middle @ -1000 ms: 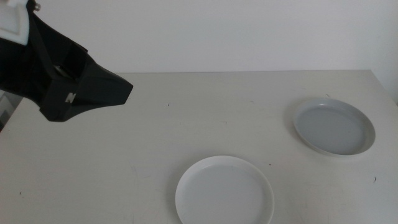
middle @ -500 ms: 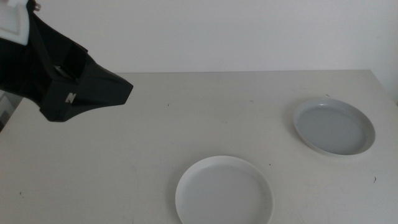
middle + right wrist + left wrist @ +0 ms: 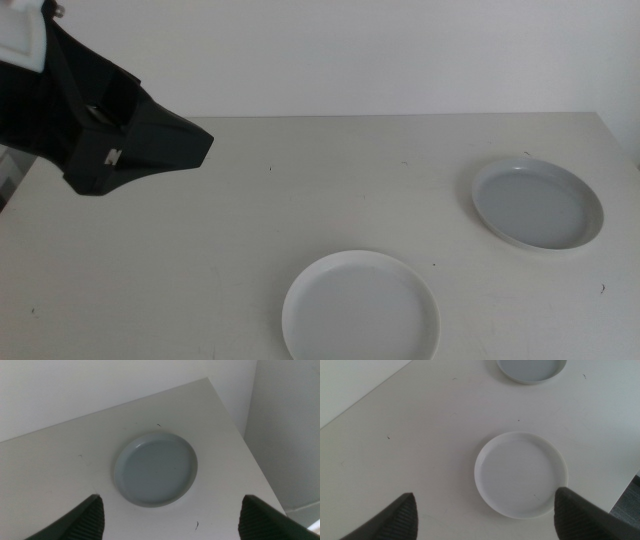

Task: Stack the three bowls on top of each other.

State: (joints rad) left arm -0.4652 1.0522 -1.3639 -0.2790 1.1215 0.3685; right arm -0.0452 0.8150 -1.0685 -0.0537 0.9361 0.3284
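Observation:
A white bowl [image 3: 360, 305] lies at the table's front middle. A light grey-blue bowl [image 3: 538, 203] lies at the right, well apart from it. The pale mint green bowl shows in no view. My left arm [image 3: 120, 140] hangs high over the table's left rear. The left gripper [image 3: 485, 494] is open and empty, high to the left of the white bowl [image 3: 521, 474], with the grey-blue bowl [image 3: 531, 367] farther off. My right gripper [image 3: 171, 499] is open and empty, high above the grey-blue bowl [image 3: 156, 468], and is outside the middle view.
The pale table [image 3: 250, 230] ends at a white wall behind. Its right edge [image 3: 240, 445] runs close to the grey-blue bowl, with a drop beyond. The left arm's dark body hides part of the table's left rear.

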